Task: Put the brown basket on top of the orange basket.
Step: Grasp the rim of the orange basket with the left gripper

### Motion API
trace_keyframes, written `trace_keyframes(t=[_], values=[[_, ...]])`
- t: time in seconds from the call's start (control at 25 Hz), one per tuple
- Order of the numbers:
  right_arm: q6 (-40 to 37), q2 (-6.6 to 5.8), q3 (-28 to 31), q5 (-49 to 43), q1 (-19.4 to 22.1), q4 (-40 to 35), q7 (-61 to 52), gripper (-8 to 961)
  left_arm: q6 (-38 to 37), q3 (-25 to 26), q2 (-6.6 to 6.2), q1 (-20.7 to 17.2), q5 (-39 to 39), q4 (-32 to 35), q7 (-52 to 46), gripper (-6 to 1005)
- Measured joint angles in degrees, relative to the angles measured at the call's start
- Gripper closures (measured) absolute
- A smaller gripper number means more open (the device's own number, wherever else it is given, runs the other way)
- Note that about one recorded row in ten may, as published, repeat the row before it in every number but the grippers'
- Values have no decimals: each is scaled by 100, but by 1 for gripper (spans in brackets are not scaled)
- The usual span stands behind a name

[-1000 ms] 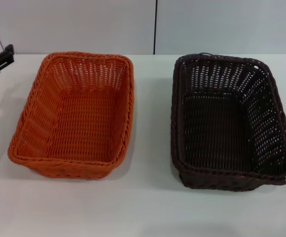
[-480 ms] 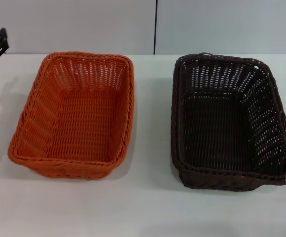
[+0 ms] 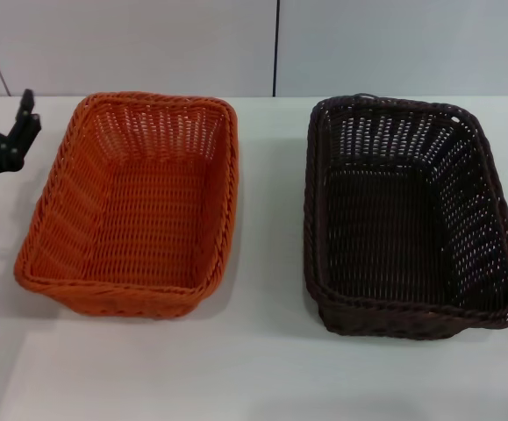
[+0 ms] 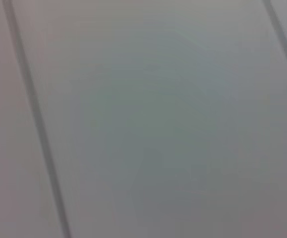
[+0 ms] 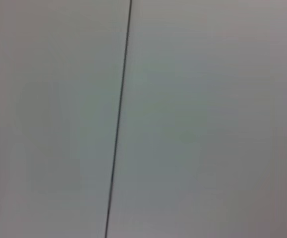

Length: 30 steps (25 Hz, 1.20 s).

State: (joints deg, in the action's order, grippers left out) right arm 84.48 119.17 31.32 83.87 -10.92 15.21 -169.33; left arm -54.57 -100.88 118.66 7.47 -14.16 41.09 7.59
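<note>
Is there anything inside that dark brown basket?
Nothing: the brown basket shows only its own woven floor and sides. Whatever lies under it on the white table is covered, so that cannot be seen.

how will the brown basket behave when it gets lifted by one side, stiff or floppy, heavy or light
The brown basket probably holds its shape: its woven walls stand up on their own under a thick braided rim. It looks light for its size, being empty with open-weave sides. Lifted by one side it may tilt, since it is long and wide; the ridged weave should resist slipping.
</note>
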Motion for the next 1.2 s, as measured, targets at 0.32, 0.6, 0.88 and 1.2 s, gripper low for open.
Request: trace_keyframes(t=[0.32, 0.6, 0.88, 1.2], values=[[12, 14, -94, -88, 22, 231, 0, 129, 3100, -27, -42, -147, -567, 2091, 245, 206], [84, 20, -115, -85, 163, 273, -2, 128, 7369, 604, -61, 545, -478, 4120, 241, 212], [-19, 18, -90, -43, 171, 281, -4, 128, 10904, 1636, -63, 1655, -218, 5025, 300, 220], [-158, 18, -104, -44, 110, 280, -3, 129, 12138, 2176, -59, 2270, 343, 4897, 409, 229]])
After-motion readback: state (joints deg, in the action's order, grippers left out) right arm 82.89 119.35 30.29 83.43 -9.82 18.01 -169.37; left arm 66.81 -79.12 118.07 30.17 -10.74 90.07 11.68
